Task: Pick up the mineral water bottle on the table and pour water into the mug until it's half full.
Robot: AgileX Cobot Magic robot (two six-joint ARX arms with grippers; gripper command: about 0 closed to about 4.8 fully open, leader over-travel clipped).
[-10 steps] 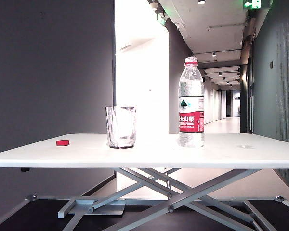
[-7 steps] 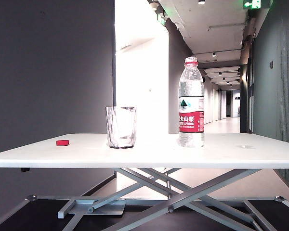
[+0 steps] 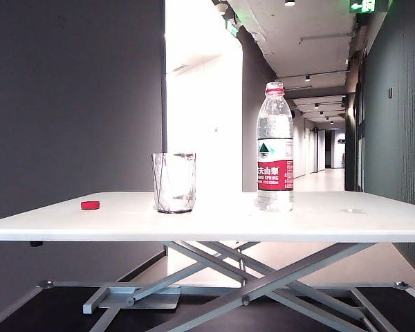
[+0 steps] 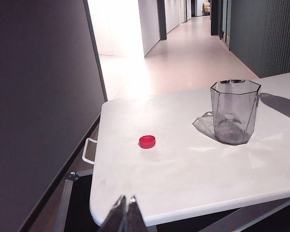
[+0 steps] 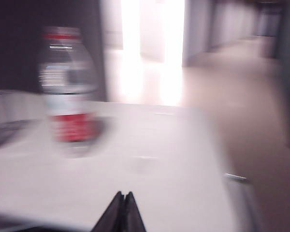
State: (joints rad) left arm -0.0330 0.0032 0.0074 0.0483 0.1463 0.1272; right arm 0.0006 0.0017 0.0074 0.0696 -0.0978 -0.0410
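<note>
Nothing has moved on the table (image 3: pixel 373 220) since the earlier frames, and neither gripper holds anything: the left gripper (image 4: pixel 125 216) and the right gripper (image 5: pixel 123 213) both hang back at the near edge, fingertips pressed together. Beyond them, the mineral water bottle (image 3: pixel 274 146) stands upright right of the empty mug (image 3: pixel 173 182), well apart. A red cap (image 3: pixel 90 205) lies further left.

A small red cap (image 3: pixel 90 205) lies flat on the white surface, alone, well apart from the other objects; it also shows in the left wrist view (image 4: pixel 147 141). Behind, a long corridor (image 3: pixel 328 176) runs away, with a dark wall (image 3: pixel 69 97) on the left and a green exit sign (image 3: pixel 369 6) at the ceiling.
</note>
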